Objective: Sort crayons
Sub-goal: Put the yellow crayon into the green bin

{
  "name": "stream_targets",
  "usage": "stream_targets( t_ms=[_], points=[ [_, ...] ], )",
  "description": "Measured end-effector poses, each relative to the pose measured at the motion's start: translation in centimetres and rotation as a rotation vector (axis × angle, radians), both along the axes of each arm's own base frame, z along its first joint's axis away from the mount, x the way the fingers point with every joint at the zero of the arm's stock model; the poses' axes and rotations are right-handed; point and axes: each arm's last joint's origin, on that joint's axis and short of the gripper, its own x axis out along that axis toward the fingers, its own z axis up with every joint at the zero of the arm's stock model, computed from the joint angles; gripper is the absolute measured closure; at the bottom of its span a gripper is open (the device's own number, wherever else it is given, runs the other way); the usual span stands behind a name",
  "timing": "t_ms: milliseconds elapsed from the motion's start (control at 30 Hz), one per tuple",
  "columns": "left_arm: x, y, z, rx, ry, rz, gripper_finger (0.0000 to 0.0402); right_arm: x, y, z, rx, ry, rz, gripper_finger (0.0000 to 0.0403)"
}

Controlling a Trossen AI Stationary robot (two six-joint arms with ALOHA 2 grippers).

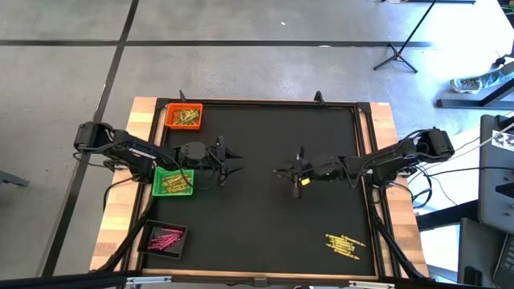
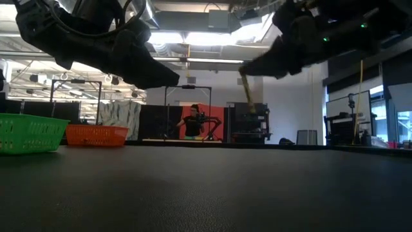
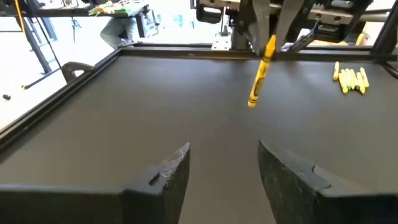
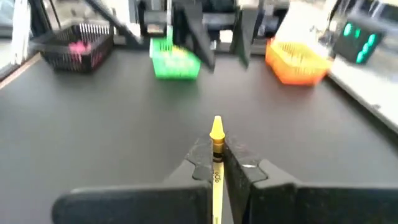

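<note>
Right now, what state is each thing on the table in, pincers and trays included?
Left pincer: open, empty, beside the green tray.
Right pincer: shut on a yellow crayon, above the mat.
Green tray: holds crayons.
Orange tray: holds crayons.
Black tray: holds pink crayons.
Loose yellow crayons: lying unsorted on the mat.

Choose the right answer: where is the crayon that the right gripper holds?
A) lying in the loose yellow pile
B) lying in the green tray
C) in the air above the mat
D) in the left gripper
C: the right gripper is shut on the crayon, which hangs clear of the mat; the left gripper is open and empty.
</note>
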Motion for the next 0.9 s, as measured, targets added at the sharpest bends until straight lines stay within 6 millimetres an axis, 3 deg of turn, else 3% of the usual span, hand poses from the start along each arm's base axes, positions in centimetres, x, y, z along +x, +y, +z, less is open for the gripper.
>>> stream_targets(
  t_ms=[400, 633, 900],
  points=[
    [2.2, -0.2, -1.6, 0.005, -0.116, -0.023, 0.0230, 2.7, -1.4, -0.1, -0.046, -0.231, 0.042, 0.0389],
    [5.4, -0.4, -1.5, 0.019, -0.145, -0.095, 0.0230, 4.5, -1.3, 0.1, -0.083, -0.252, 0.060, 0.0388],
    [6.1, -0.5, -1.2, 0.021, -0.157, -0.099, 0.0256, 4.9, -1.2, 0.3, -0.089, -0.262, 0.061, 0.0388]
  ],
)
